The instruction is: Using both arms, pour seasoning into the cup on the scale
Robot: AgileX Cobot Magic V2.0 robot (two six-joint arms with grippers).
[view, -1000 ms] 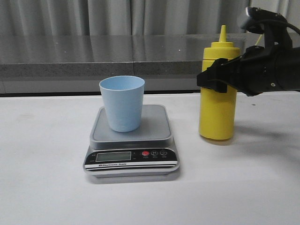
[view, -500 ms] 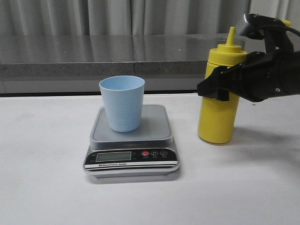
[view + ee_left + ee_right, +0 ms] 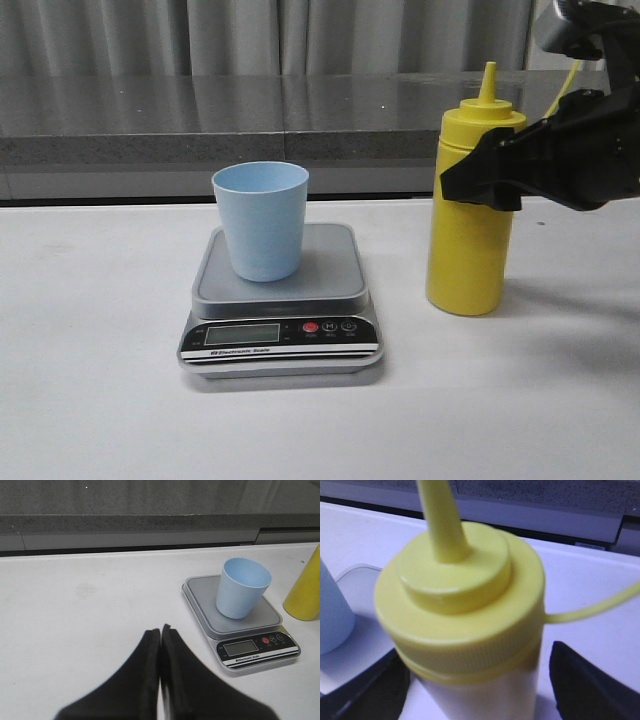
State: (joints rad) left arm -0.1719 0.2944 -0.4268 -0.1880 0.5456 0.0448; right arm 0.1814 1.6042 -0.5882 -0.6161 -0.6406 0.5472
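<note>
The yellow seasoning bottle [image 3: 468, 250] stands upright on the white table, right of the scale [image 3: 330, 275]. The light blue cup [image 3: 260, 220] stands on the scale's silver platform. My right gripper [image 3: 476, 181] is open around the bottle just below its cap. In the right wrist view the bottle [image 3: 465, 605] sits between the fingers [image 3: 585, 685], with a gap on one side; its thin tether sticks out sideways. My left gripper [image 3: 160, 630] is shut and empty above the table, left of the scale [image 3: 200, 596] and cup [image 3: 242, 587]. It is out of the front view.
A grey stone ledge [image 3: 200, 120] runs along the far edge of the table, with curtains behind it. The bottle's lower part shows at the edge of the left wrist view [image 3: 305, 595]. The scale's black panel has a display and a red button [image 3: 310, 327].
The bottle tipped briefly, shifted a little to the right and toward the camera, and now stands upright. My right arm moved right and up with it. Cup and scale have not moved.
</note>
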